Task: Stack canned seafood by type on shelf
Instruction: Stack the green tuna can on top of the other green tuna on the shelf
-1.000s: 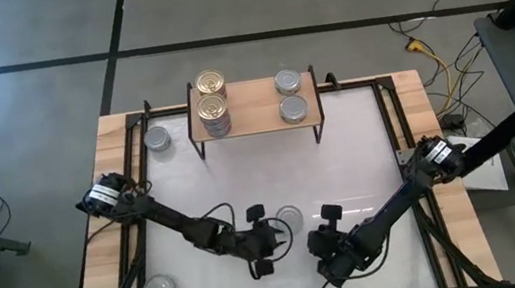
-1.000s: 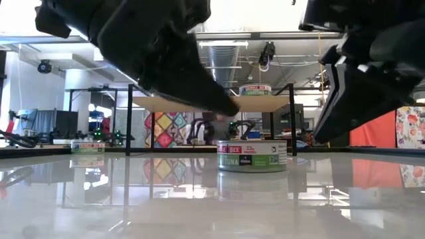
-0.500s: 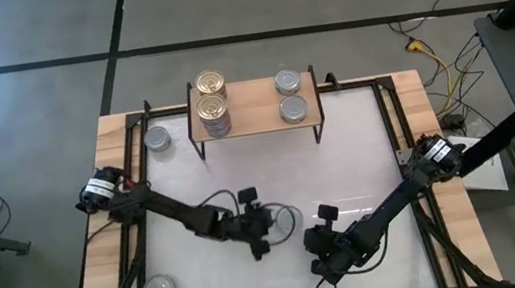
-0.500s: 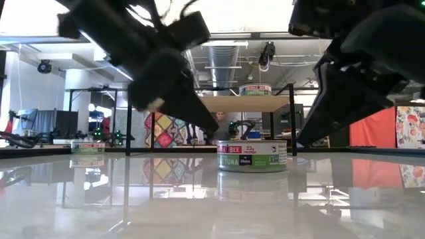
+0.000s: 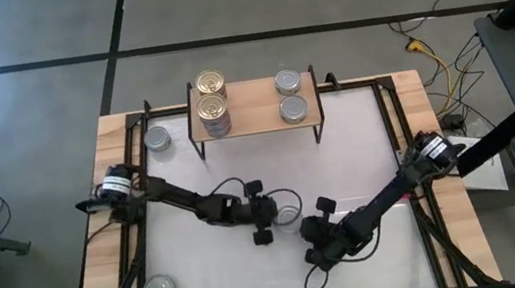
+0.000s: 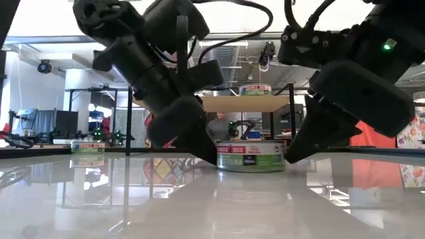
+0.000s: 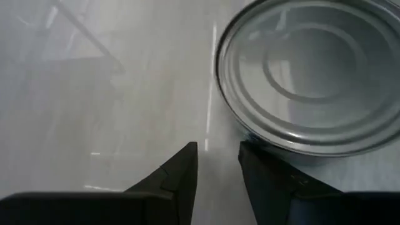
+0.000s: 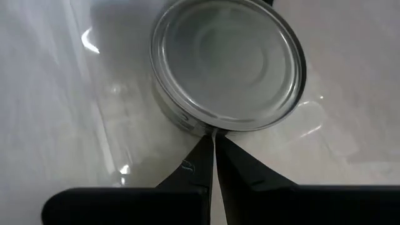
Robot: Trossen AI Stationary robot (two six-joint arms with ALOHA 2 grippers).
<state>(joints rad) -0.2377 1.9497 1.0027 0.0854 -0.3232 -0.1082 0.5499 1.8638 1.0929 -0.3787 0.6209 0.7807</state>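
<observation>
- A silver tin (image 5: pixel 288 211) is flanked mid-table by both grippers.
- Left gripper (image 7: pixel 217 164) is held slightly parted, empty, beside the tin.
- Right gripper (image 8: pixel 213 156) is closed, empty, tips at the tin's rim.

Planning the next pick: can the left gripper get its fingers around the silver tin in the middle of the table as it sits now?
Probably not yet. The left gripper is right beside the silver tin, but its fingers stand narrowly apart, far narrower than the tin. The shut right gripper also touches the tin's rim.
</observation>
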